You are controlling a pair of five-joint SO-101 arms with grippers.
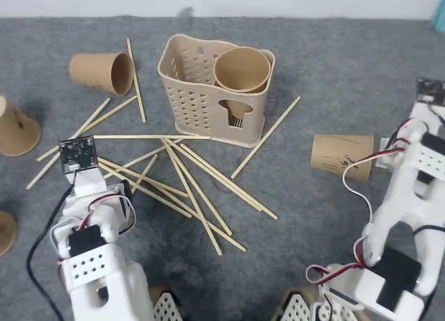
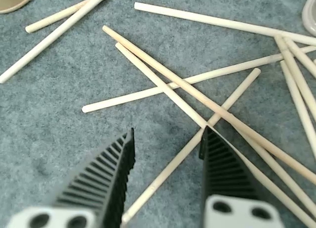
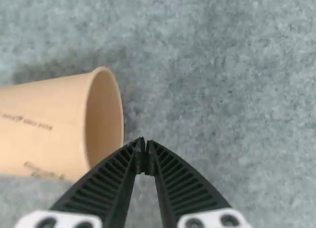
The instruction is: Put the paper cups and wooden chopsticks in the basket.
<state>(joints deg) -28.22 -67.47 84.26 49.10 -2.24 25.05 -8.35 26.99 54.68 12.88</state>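
Observation:
The beige perforated basket [image 1: 201,95] stands at the table's middle back with one paper cup [image 1: 242,69] upright inside. Another cup [image 1: 102,72] lies on its side to its left. A third cup [image 1: 342,156] lies at the right, and in the right wrist view its open rim [image 3: 101,122] is just beside my right gripper [image 3: 143,143], which is shut and empty. Several wooden chopsticks [image 1: 188,185] lie crossed in front of the basket. My left gripper [image 2: 168,136] is open low over them, with one chopstick [image 2: 182,151] running between its fingers.
Two more cups sit at the left edge, one [image 1: 15,130] mid-left and one [image 1: 5,232] lower down. Single chopsticks lie beside the basket, one on its left [image 1: 136,71] and one on its right [image 1: 266,137]. Grey carpet covers the table.

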